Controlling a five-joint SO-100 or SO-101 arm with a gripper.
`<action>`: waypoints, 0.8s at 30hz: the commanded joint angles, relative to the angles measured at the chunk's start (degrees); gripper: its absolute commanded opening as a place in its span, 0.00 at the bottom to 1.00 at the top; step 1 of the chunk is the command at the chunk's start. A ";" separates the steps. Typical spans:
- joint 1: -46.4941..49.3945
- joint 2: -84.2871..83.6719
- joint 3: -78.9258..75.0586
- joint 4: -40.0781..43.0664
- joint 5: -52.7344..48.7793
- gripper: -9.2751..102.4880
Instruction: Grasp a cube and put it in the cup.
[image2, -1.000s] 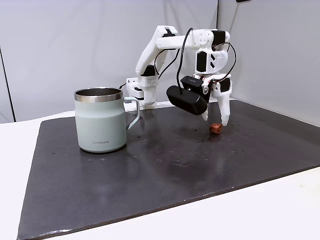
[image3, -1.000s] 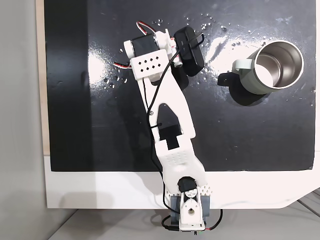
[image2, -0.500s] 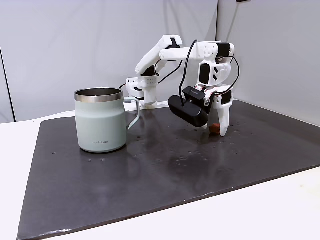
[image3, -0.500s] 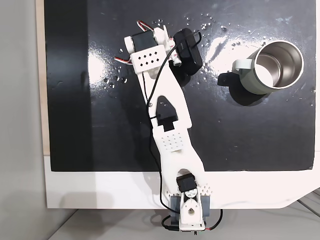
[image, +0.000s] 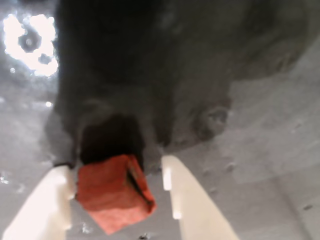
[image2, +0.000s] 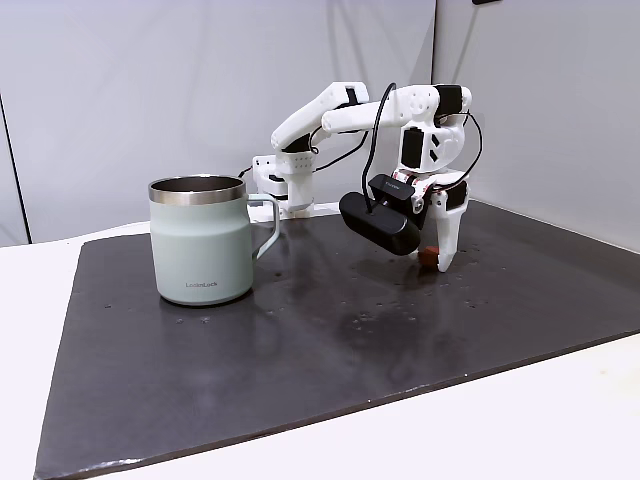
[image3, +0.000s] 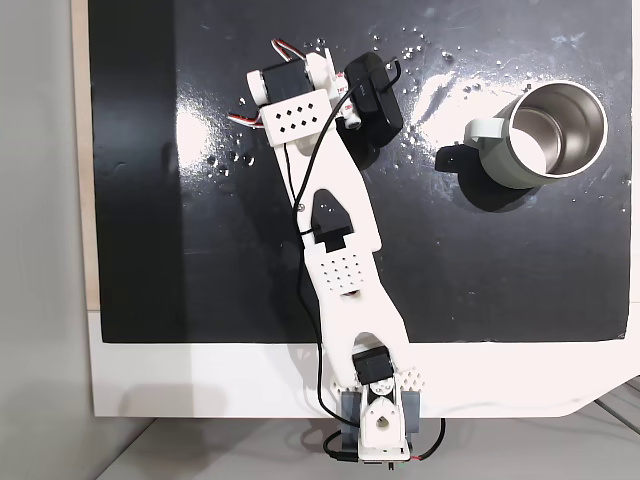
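Note:
A small reddish-brown cube (image: 114, 192) lies on the dark mat between my two white fingers (image: 185, 200). My gripper (image: 116, 167) is open and straddles it: the left finger is against the cube, and a gap remains on the right. In a fixed view from the side, the gripper (image2: 436, 264) stands with its tips down at the mat, and the cube (image2: 428, 256) peeks out beside them. The pale sage-green cup (image2: 202, 240) stands upright far to the left, handle toward the arm. From above, the cup (image3: 497, 165) is at the right and its steel inside holds nothing.
A black mat (image2: 300, 340) covers most of the white table (image2: 560, 420). The black wrist camera (image2: 378, 222) hangs beside the gripper. The arm (image3: 330, 210) stretches from its base at the near table edge across the mat. Grey walls stand behind.
The gripper has come down to the mat, so its fingers now stand on either side of the cube. The cup has not moved.

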 joint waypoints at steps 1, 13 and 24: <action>0.35 0.70 -3.08 0.79 0.44 0.23; 0.35 5.98 -1.14 0.88 1.14 0.16; -0.26 18.46 3.34 0.88 1.93 0.17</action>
